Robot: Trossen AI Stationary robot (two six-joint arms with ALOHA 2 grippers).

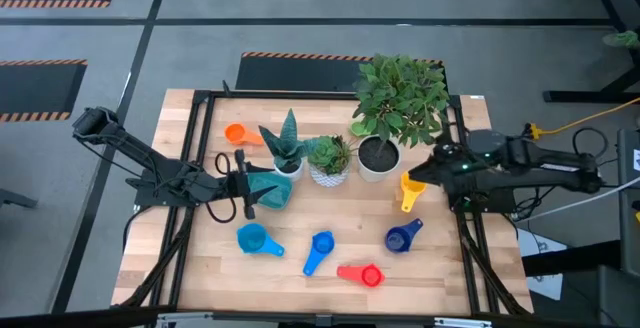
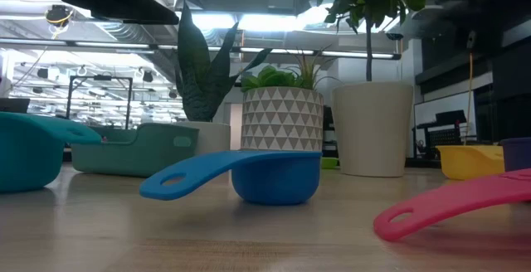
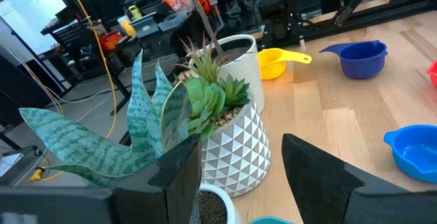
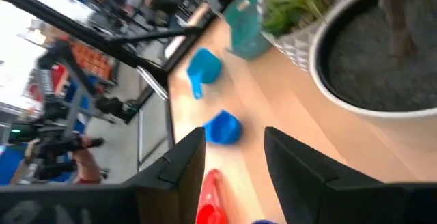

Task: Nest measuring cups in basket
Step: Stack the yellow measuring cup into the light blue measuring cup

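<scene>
A pale wooden table [image 1: 330, 288] in a black frame stands on a grey floor marked with orange-and-black hazard strips. Nearest the front edge lies the red measuring cup [image 1: 362, 275], and just behind it a row of three — the light blue measuring cup [image 1: 254, 239] toward the left, the blue measuring cup [image 1: 319, 248] in the middle with its handle pointing to the front, and the navy measuring cup [image 1: 401, 236] toward the right. Farther back, the yellow measuring cup [image 1: 411, 189] lies just beside the right gripper [image 1: 428, 171], whose fingers stand spread with nothing between them, next to the large white pot of the leafy plant [image 1: 398, 96]. On the left side the left gripper [image 1: 247, 186] hangs higher than the teal basket [image 1: 272, 189], its fingers parted; from above the tips seem to meet the basket's edge, but they are well above it and do not clasp it. Behind the basket stand three potted plants in a row: a snake plant [image 1: 283, 142] in a small white pot, a succulent in a triangle-patterned pot [image 1: 328, 160], and the leafy plant. Farthest back on the left — well apart from the others — lies the orange measuring cup [image 1: 239, 134].
</scene>
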